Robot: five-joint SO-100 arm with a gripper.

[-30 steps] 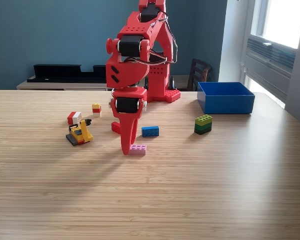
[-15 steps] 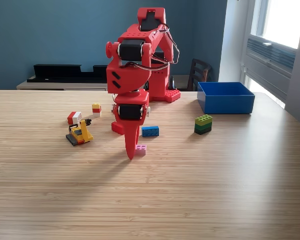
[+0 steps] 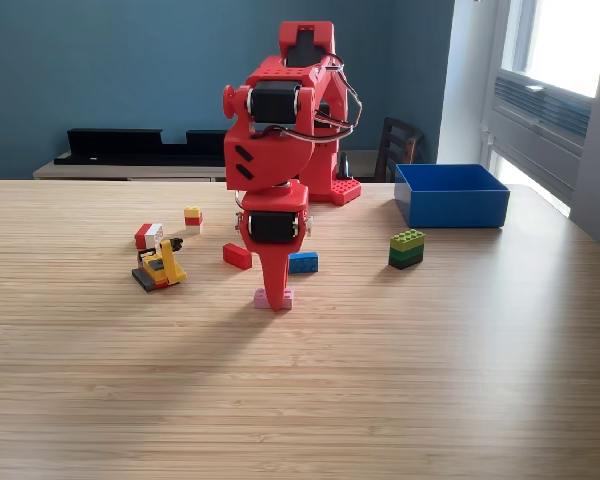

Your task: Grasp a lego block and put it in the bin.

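The red arm [image 3: 280,130] stands at the far side of the wooden worktop [image 3: 380,380] and bends forward and down. Its tool [image 3: 275,300] points straight down and its tip is at the pink block [image 3: 274,298], which lies flat on the worktop. The tip covers the middle of this block, so only the 2 ends of the block show, one at each side of the tool. From this view I cannot tell if the tool is spread or pressed together, or if it already pinches the block.

The blue bin [image 3: 451,196] sits at the far part of the worktop on the exterior view's right, well apart from the tool. No block can be seen in it from this angle, but its floor is hidden by the front wall.

Other blocks lie around the tool. A blue block [image 3: 302,262] is just behind it, a little to the right, and a red block [image 3: 237,256] is behind it to the left. A green stack [image 3: 407,248] with a dark lower layer stands between the tool and the bin. On the exterior view's left there are a small yellow model [image 3: 160,267], a red and white block [image 3: 148,235], and a small yellow, red and white stack [image 3: 193,219].
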